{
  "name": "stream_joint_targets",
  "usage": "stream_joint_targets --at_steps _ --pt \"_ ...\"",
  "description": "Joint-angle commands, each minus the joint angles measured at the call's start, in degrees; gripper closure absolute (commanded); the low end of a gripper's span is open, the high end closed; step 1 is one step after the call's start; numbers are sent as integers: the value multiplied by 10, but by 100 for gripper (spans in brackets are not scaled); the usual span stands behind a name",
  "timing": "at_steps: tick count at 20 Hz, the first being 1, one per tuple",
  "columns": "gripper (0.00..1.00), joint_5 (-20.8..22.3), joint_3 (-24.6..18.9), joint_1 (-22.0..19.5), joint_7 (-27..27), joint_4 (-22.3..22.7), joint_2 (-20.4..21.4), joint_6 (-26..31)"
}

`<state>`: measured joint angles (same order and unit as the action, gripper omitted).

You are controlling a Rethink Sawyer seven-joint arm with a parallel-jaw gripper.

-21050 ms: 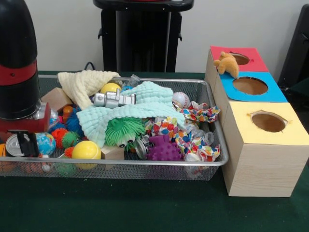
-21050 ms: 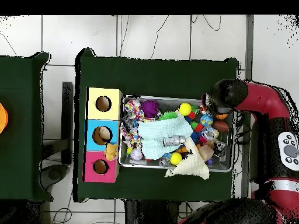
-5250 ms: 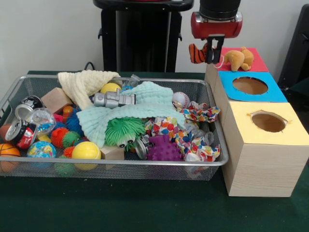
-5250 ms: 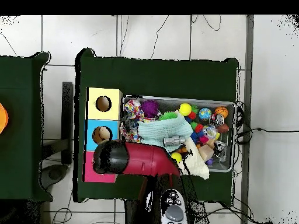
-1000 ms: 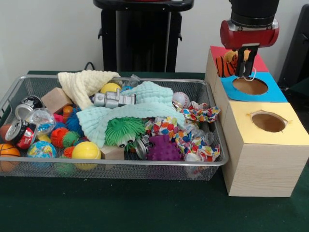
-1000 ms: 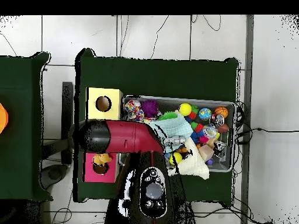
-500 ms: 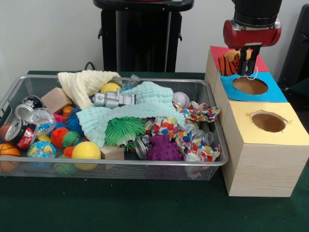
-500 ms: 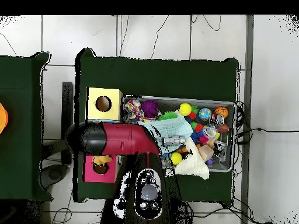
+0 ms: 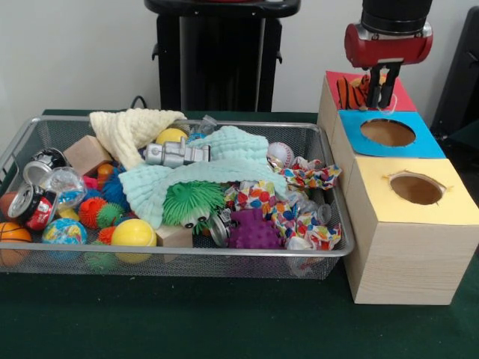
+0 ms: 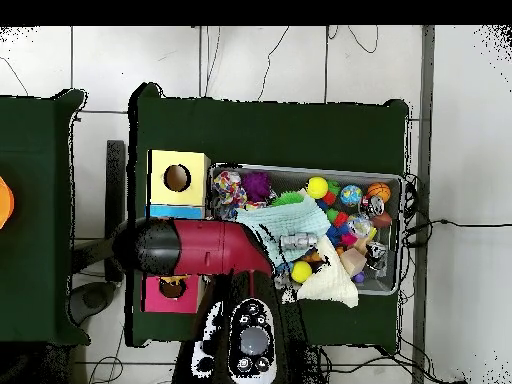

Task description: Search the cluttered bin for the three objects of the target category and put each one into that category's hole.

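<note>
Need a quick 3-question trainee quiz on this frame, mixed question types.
1. True or false: the tool holds a tiger toy above the boxes.
2. Which coloured box top sits nearest the tool? A) yellow box B) red box C) blue box
3. Fill in: the silver robot toy in the wire bin lies on a ____ cloth.

Key: 1 true. 2 B; the tool hangs over the red top, just behind the blue one. 3 mint green.
</note>
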<state>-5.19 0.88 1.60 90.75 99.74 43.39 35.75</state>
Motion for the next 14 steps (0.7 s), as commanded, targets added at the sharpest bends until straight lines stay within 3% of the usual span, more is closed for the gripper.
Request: stream_joint_targets --at_steps 1,5,14 --pt "100 18 -5 -16 72 50 1 -3" --pt "100 23 -8 -17 62 52 3 5" --pt "100 21 -3 12 97 33 -17 -1"
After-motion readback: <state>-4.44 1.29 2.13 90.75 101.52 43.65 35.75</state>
